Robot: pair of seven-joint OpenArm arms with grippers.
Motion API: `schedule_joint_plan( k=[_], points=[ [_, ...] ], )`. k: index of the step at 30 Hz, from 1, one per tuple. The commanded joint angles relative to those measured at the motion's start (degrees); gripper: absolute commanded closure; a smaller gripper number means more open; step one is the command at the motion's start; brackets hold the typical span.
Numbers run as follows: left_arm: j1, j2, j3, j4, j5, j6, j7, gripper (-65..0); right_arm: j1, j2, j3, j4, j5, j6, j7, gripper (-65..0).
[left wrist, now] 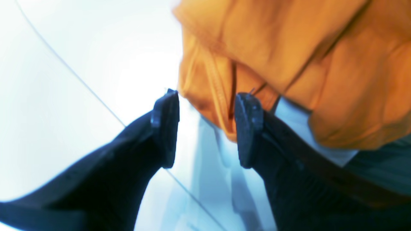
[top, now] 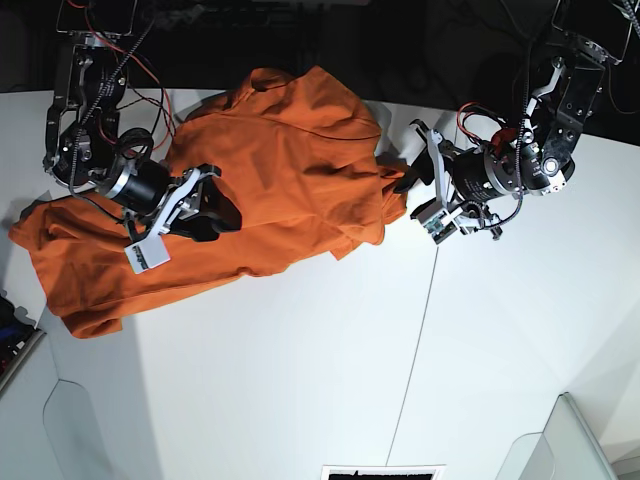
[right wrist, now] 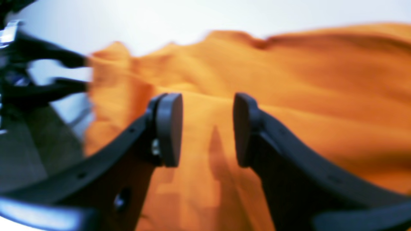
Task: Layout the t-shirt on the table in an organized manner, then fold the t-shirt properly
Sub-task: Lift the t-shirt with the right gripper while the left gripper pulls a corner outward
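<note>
The left hand (left wrist: 207,128) has its two dark pads (left wrist: 165,128) spread apart, with nothing between them. A bunched fold of the orange t-shirt (left wrist: 289,64) sits just beyond the tips, close to the right-side pad. Below lies the white bench (left wrist: 80,57), crossed by a thin dark seam (left wrist: 70,69).

Base looks down overhead; wrist views sit close, sharing the t-shirt (top: 270,170).

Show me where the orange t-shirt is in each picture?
Left wrist: the t-shirt fills the upper right, past the open left gripper.
Right wrist: it spreads under the open right gripper.
Base: upper left of the table.
Shared landmark: the shirt's bright orange cloth.
</note>
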Motion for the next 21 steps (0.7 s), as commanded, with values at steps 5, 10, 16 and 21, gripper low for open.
schedule_joint_plan(
  k=[5,10,16,21],
  points=[
    [1.0,-3.8,-0.4,1.1,-0.9,-0.5,-1.1,-30.0,-2.0,0.0,-11.0,5.3,-0.7,1.0,-1.5,-25.6],
    [1.4,-4.5,-0.4,1.1,-0.9,-2.5,-1.2,-29.9,-1.9,0.7,-22.1,5.3,-10.7,1.0,-1.4,-25.6],
    [2.9,-4.3,0.0,0.9,-0.9,-2.9,-5.9,-29.9,-1.9,0.7,-30.7,4.1,-22.8,-0.1,0.6,-25.7],
    [2.8,-0.9,0.1,-1.6,2.5,-2.9,-8.9,-23.1,-1.9,0.7,-32.8,1.7,-26.4,-0.8,2.0,-25.6]
  ],
)
